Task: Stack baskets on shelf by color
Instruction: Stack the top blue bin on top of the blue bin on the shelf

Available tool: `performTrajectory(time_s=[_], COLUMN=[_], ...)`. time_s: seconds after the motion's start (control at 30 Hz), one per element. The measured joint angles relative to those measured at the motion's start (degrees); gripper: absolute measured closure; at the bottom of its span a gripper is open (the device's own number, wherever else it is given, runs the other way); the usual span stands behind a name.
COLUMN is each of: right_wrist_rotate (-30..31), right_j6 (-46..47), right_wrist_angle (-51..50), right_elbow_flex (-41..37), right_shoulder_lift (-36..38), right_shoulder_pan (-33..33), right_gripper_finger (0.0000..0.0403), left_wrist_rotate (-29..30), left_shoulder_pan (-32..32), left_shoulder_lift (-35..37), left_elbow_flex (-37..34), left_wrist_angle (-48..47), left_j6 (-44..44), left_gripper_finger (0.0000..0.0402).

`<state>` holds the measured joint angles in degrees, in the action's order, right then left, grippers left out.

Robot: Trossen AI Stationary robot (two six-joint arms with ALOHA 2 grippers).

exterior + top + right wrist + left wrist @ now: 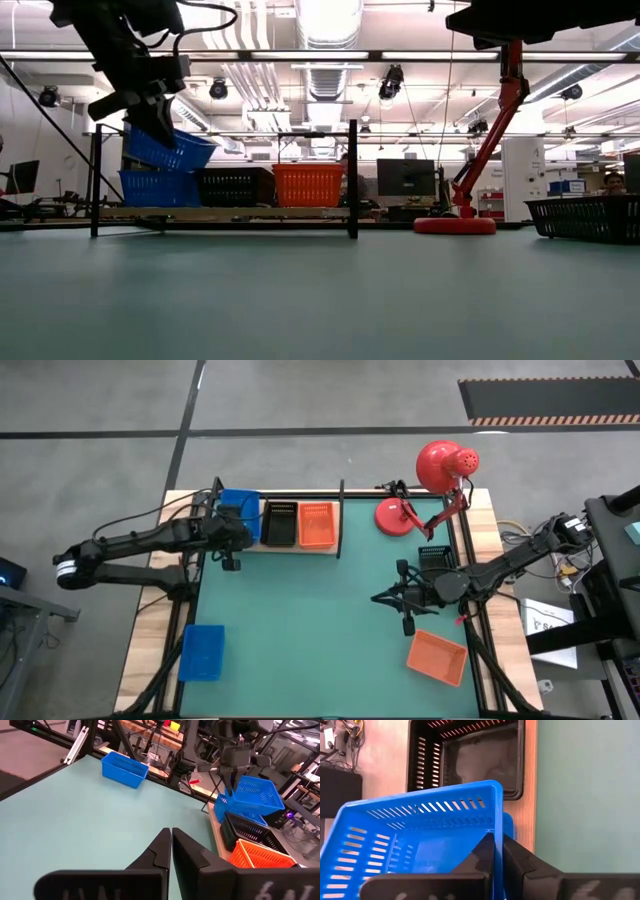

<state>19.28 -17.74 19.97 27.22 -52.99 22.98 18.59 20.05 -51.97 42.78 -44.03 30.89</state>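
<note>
The shelf (330, 547), a light wooden board, stands at the table's far edge. On it are a blue basket (158, 188), a black basket (279, 524) and an orange-red basket (317, 525), side by side. My left gripper (228, 536) is shut on a second blue basket (170, 150), held tilted just above the first. My right gripper (405, 602) is shut and empty above the mat at the right. On the mat lie a third blue basket (201, 652) at the near left, an orange-red basket (437, 657) at the near right and a black basket (437, 557) at the right. My left gripper holds the blue basket by its rim and wall (498, 822) on the side toward the table's near edge, one finger (482, 851) inside and one outside. The fingers come from above, pointing down. The basket is tilted over the lower blue basket; I cannot tell whether its low corner touches it.
A red desk lamp (445, 465) with a round base (395, 517) stands at the far right, beside the shelf. The shelf's black posts (352, 180) rise at its ends. The green mat (310, 640) lies bare between the two arms.
</note>
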Motion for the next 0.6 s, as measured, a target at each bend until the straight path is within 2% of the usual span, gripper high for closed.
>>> performTrajectory(time_s=[0.6], right_wrist_rotate=[0.01], right_j6=[0.44], right_wrist_angle=[-0.13], right_elbow_flex=[0.0], right_shoulder_lift=[-0.02], right_shoulder_pan=[0.0], right_gripper_finger=[0.0394], left_wrist_rotate=[-0.37], left_shoulder_pan=[0.25], left_shoulder_lift=[-0.39], left_elbow_flex=[-0.04], left_wrist_angle=[0.0], left_j6=[0.08], left_gripper_finger=[0.0402])
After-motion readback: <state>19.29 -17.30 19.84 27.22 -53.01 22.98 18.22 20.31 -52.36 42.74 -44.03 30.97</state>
